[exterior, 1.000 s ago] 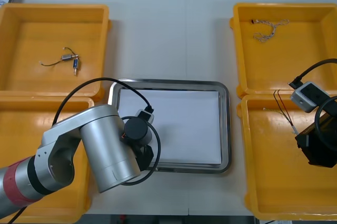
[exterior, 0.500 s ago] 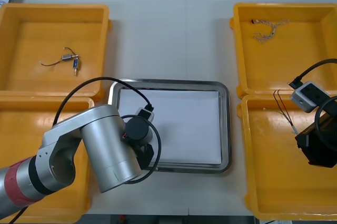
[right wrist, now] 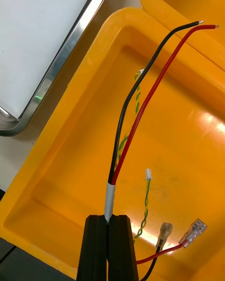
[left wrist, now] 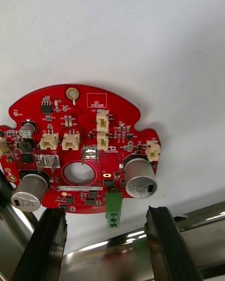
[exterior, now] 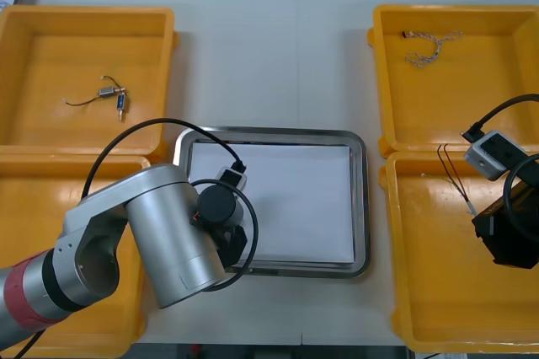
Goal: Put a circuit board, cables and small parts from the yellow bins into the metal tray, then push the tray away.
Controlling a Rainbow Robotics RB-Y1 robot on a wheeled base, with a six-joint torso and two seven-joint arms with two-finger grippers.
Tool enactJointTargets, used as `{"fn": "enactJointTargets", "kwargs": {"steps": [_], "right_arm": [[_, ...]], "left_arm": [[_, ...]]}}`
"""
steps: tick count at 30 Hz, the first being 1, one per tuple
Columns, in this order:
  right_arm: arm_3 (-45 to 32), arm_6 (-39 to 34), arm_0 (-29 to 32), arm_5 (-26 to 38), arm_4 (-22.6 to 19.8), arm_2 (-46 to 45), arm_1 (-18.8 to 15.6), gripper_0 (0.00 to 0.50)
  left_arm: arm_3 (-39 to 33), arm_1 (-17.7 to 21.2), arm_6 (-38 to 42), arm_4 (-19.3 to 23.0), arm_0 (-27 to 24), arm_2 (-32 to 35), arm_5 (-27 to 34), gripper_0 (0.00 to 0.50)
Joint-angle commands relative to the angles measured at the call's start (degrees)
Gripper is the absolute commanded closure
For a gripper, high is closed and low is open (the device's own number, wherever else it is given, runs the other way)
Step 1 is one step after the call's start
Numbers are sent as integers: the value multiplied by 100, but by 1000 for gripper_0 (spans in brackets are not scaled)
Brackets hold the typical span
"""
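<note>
The left hand [left wrist: 105, 211] hangs low over the near left corner of the metal tray [exterior: 360, 199], its fingers spread wide and gripping nothing. Just beyond the fingertips, the round red circuit board [left wrist: 82, 150] lies flat, component side up, on the tray's white floor, close inside the shiny rim. Only its green connector reaches into the gap between the fingers, and neither finger appears to touch it. I read that as a board released just inside the corner, which leaves most of the white floor free for the other items.

The right hand [right wrist: 111, 222] is held above the near right yellow bin [exterior: 438, 317], clenched on a black and red cable [right wrist: 140, 98] at its white-sleeved end. The two leads run up and away from the fingers toward the bin's far wall. Pinching at the sleeve takes both leads in one grip. I cannot say for sure whether the cable is clear of the bin floor. A twisted yellow and green cable [right wrist: 146, 201] and leads with metal terminals [right wrist: 194, 227] lie on that floor beside it.

Across the worktop [exterior: 269, 47], the far left bin [exterior: 50, 39] holds small metal parts [exterior: 111, 98] on thin wires, and the far right bin [exterior: 480, 98] holds a pale twisted cable [exterior: 431, 47]. By my reckoning the board is in, the cables and parts are yet to go, and the tray has not been pushed.
</note>
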Motion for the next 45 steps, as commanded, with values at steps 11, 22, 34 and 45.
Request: {"fn": "enactJointTargets", "kwargs": {"steps": [11, 22, 34, 45], "right_arm": [[-153, -147, -159, 21, -63, 131, -239, 500], [-22, 20, -968, 21, -19, 1195, -652, 500], [558, 266, -2339, -63, -54, 2900, -898, 500], [1007, 292, -3534, -493, 192, 4508, -863, 500]], "left_arm": [[-1429, 371, -667, 1105, 97, 1249, 837, 0], [-1614, 652, -825, 1737, 89, 2391, 925, 0], [-1429, 1250, -1071, 2669, 71, 3885, 1013, 0], [-735, 1619, -1388, 2977, -78, 4553, 1039, 0]]}}
